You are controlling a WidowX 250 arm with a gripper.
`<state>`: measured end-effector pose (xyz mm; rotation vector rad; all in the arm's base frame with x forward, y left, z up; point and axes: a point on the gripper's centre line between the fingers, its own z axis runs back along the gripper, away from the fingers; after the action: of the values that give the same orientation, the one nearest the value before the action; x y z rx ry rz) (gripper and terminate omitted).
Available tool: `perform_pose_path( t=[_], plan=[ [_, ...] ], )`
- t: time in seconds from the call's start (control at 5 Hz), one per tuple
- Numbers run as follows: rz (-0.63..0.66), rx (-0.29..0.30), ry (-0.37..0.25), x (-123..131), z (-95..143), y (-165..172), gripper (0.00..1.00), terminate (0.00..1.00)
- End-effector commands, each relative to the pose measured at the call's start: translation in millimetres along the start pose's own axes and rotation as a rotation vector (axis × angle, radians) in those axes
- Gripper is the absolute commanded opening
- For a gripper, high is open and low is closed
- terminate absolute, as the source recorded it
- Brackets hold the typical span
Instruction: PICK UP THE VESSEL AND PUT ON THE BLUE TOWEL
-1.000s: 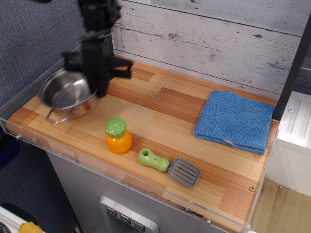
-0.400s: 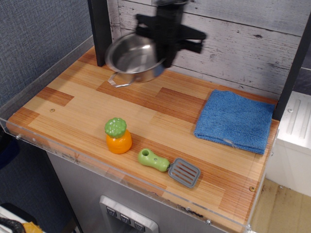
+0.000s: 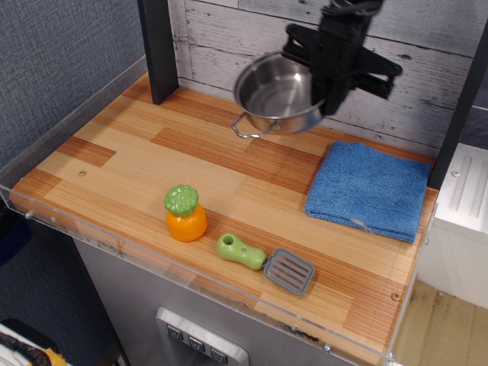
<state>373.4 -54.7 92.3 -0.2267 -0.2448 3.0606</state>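
Pot [image 3: 276,95] hangs in the air above the back of the bench [image 3: 229,164], gripped at its right rim by the black claw [image 3: 329,76], which is clamped on it. It sits up and to the left of the blue towel [image 3: 370,189], not yet over it. By my reading this is the carry step; the next move calls for travelling right and forward until centred over the towel, then lowering before release. Orange toy [image 3: 185,213] and spatula [image 3: 267,261] lie well clear near the front.
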Motion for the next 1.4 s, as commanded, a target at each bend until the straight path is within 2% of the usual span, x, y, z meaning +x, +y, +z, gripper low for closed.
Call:
perform_pose_path(
  t=[0.0, 0.2, 0.6, 0.8, 1.2],
  plan=[
    [-0.135, 0.043, 0.044, 16.5, 19.0, 44.1, 0.00, 0.00],
    [-0.170, 0.055, 0.039, 22.1, 18.3, 52.3, 0.00, 0.00],
    [-0.256, 0.084, 0.016, 28.6, 2.3, 71.7, 0.00, 0.00],
    [-0.306, 0.091, -0.012, 31.6, -7.4, 87.1, 0.00, 0.00],
    [-0.360, 0.092, -0.053, 38.1, -24.0, 95.9, 0.00, 0.00]
  ],
)
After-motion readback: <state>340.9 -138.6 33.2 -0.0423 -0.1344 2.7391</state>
